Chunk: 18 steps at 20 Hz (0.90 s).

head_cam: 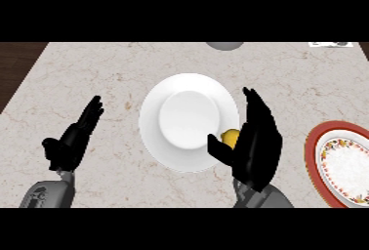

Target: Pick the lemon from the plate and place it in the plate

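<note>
A yellow lemon (pixel 230 136) shows at the right rim of the plain white plate (pixel 173 88) in the middle of the counter. My right hand (pixel 256 141) stands just right of the lemon, over the plate's right edge. Its fingers are stretched straight toward the far side and its thumb lies below the lemon, so most of the fruit is hidden by the palm. I cannot tell whether the lemon rests on the plate or against the hand. A second plate (pixel 317 146), red-rimmed with a flowered pattern, lies at the right edge. My left hand (pixel 72 139) rests open at the left, fingers up.
A grey rounded object (pixel 225 45) is cut off at the far edge of the marble counter. A small white item (pixel 331 44) sits in the far right corner. Dark floor shows past the counter's left edge (pixel 18 83).
</note>
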Available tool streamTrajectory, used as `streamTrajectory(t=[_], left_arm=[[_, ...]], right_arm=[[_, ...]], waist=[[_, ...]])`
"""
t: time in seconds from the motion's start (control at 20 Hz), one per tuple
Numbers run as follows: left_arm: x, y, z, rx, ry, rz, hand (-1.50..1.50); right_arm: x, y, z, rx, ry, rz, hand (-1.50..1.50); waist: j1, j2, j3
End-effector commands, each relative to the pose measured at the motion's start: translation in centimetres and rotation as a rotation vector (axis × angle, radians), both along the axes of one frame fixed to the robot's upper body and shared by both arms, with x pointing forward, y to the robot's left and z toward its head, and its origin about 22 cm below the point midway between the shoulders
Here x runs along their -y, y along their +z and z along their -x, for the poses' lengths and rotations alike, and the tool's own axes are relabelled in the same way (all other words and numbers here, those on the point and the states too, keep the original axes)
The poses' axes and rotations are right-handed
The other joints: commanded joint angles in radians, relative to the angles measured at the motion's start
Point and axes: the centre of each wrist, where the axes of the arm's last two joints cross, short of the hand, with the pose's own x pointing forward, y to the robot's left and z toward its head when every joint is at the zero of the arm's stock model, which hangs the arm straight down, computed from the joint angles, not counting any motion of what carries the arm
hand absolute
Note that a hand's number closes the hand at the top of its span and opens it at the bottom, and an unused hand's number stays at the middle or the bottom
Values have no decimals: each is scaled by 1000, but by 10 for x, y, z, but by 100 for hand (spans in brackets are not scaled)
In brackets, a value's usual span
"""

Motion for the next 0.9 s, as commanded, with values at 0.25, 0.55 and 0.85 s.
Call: streamTrajectory(t=[0.25,0.55,0.85], left_arm=[[-9,-13,14,-18,36,-5,0],[-32,-11,19,-19,78,-1,0],[-32,5,10,-24,94,5,0]], right_arm=[[4,22,-33,289,-146,-423,-150],[16,-24,8,395,-135,-554,-150],[33,-59,69,357,-84,-551,-150]], waist=[[-35,-18,0],[-77,-24,0],[-91,-25,0]])
